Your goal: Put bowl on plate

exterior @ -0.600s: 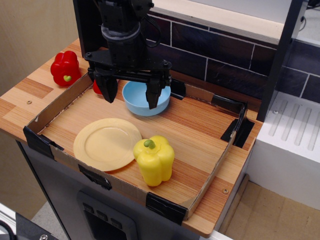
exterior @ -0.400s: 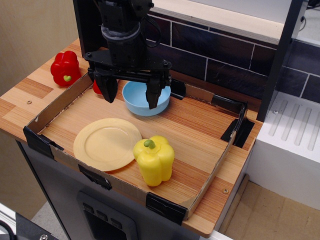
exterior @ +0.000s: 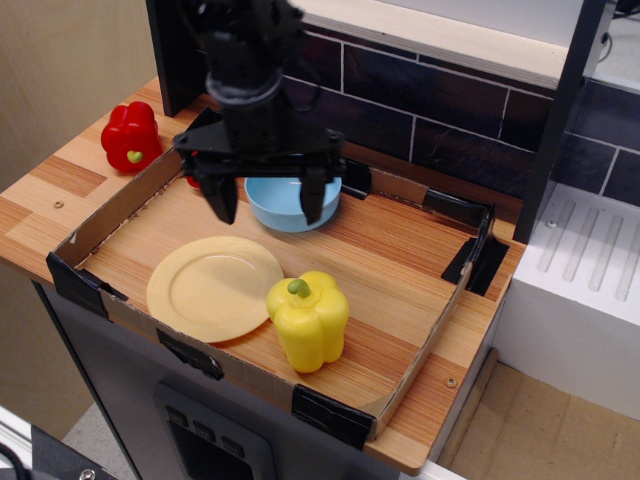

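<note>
A wooden bench point(exterior: 60, 190) with a striped butcher-block grain fills the frame, and a low cardboard tray wall point(exterior: 110, 215), held at its corners by black clips, fences off the middle of it. At the upper left, outside the wall, sits a glossy red pepper point(exterior: 131, 135), lumpy and toy-like. Just right of it, in the upper centre, a black robot hand point(exterior: 269, 201) hangs down with its two fingers spread wide, holding nothing. The fingers straddle the front of the bowl point(exterior: 287, 203), a smooth, round, shallow light-blue plastic dish resting on the wood near the back of the tray; the left finger hangs clear to the bowl's left and the right one overlaps its right rim in this view, though whether it touches cannot be told. Below, in the lower left of the tray, lies the plate point(exterior: 215, 286), flat, round, pale yellow plastic with a raised rim, and bare on top. Touching or nearly touching the plate's right edge stands a shiny yellow pepper point(exterior: 308, 318) with a green stem. The step in hand looks like the approach to grasp the bowl. Next the hand would likely need to lower onto the rim, close, lift, and carry the bowl forward and left to the plate while staying clear of the yellow pepper.
</note>
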